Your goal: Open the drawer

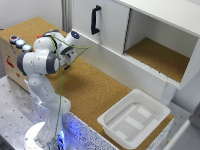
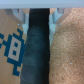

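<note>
Arm: one white Panda arm (image 1: pixel 42 60), rounded glossy segments, standing at the lower left of the exterior view.
Gripper: one (image 1: pixel 69 56), near the drawer's left end in the exterior view; in the wrist view (image 2: pixel 38 19) two pale fingertips (image 2: pixel 22 20) stand apart, a dark object between them.
Drawer: one (image 1: pixel 117 67), long low plain white panel, flat and smooth, running from upper left to centre right under the cabinet.
Cabinet: one (image 1: pixel 165 15), white, boxy; right compartment open with a cork-like floor.
Door: one (image 1: pixel 102 22), white, flat, with one black vertical handle (image 1: pixel 94 20), upper centre.
Tub: one (image 1: pixel 134 119), white rectangular plastic, lower right.
Worktop: one (image 1: pixel 90 90), brown, grainy, cork-textured.
Buttons: three round ones (image 1: pixel 20 42), upper left.
Green cable: one (image 1: pixel 60 100), thin.
</note>
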`<state>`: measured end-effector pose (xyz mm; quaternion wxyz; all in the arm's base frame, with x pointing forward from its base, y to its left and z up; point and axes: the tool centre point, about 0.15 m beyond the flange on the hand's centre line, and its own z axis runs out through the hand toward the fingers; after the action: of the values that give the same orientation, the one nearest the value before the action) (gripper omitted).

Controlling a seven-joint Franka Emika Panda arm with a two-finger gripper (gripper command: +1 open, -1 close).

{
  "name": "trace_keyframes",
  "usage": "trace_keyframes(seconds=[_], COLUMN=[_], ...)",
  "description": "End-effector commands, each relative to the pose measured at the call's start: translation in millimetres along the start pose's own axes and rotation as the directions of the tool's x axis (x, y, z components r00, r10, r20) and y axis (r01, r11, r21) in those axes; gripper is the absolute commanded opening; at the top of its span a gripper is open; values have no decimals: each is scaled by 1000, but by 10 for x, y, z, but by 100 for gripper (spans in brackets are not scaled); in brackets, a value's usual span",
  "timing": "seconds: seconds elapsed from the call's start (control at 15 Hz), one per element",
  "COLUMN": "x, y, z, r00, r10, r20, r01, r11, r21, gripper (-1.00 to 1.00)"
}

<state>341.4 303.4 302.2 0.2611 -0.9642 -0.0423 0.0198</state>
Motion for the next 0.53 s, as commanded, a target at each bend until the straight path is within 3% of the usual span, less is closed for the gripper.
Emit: trace_keyframes(seconds=[0.0,0.47], x=[-3,24], y=[489,782], z=[1,-108], r00=[1000,1000], r10=[-5,21], r20=[2,-4], r01=[5,-21], r11=[998,998], r21=[64,61], gripper=[-100,-100])
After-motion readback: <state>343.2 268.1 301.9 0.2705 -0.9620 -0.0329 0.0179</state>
